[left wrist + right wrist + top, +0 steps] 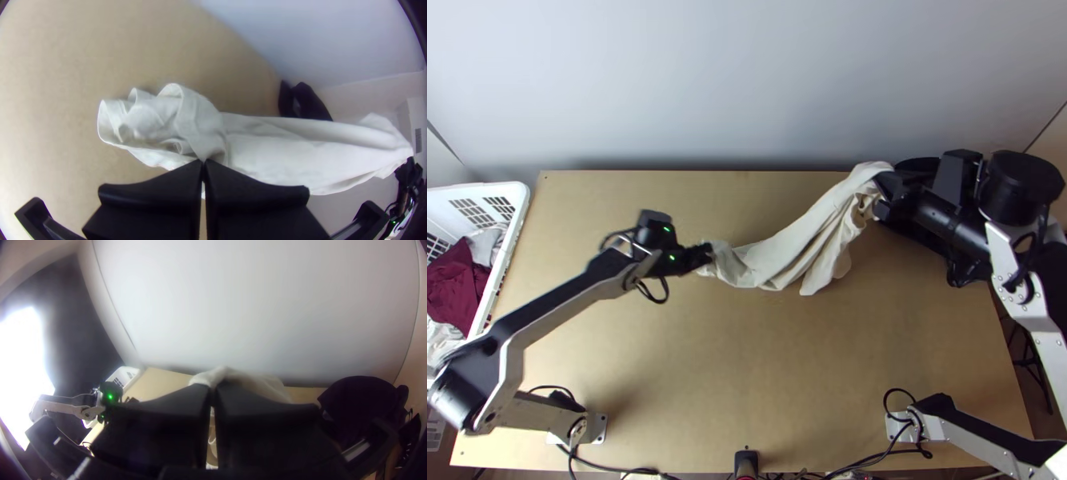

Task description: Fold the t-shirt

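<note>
Over the far half of a light wooden table (747, 360), a cream-white cloth t-shirt (791, 254) stretches between two black, flat-fingered grippers, bunched lengthwise into a long band of loose folds. The left gripper (707, 254), left of the table's middle, has its fingers together, pinching the shirt near one end; the left wrist view shows a crumpled bundle of cloth beside the fingertips. The right gripper (881, 194), up by the far right of the table, also has its fingers closed on the fabric, holding that end raised. Just beside it sits a dark, rounded object (917, 166). Along the table's left side is a white plastic basket (517, 210) with slotted walls, holding a rumpled maroon cloth (455, 284) and pale grey-white fabrics. A smooth, pale wall (747, 80) stands behind the table.
</note>
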Tool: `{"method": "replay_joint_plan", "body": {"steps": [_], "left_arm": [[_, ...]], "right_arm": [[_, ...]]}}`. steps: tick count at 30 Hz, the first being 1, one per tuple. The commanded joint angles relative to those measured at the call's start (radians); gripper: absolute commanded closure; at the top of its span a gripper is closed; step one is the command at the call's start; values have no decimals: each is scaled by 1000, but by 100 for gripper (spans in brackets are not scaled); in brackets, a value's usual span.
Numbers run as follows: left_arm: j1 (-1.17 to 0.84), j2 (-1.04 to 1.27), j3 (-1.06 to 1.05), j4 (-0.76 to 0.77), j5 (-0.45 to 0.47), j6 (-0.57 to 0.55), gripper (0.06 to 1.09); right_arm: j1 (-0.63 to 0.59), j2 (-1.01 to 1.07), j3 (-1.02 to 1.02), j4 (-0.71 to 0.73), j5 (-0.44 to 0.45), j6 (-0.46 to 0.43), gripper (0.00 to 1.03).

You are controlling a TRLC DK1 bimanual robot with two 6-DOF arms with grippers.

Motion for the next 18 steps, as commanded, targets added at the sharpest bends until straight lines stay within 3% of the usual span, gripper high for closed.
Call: {"method": "replay_joint_plan", "body": {"steps": [1, 9, 14, 18], "left_arm": [[123, -154, 107, -138, 1, 0, 105], [281, -333, 271, -202, -4, -5, 105], [387, -344, 440, -288, -10, 0, 105], [416, -378, 547, -291, -18, 3, 105]], "right_arm": [[-57, -86, -19, -23, 1, 9, 100], [-178, -138, 162, -156, 2, 34, 100], [-343, -58, 442, -166, 1, 141, 100], [-391, 41, 689, -187, 13, 215, 100]]}}
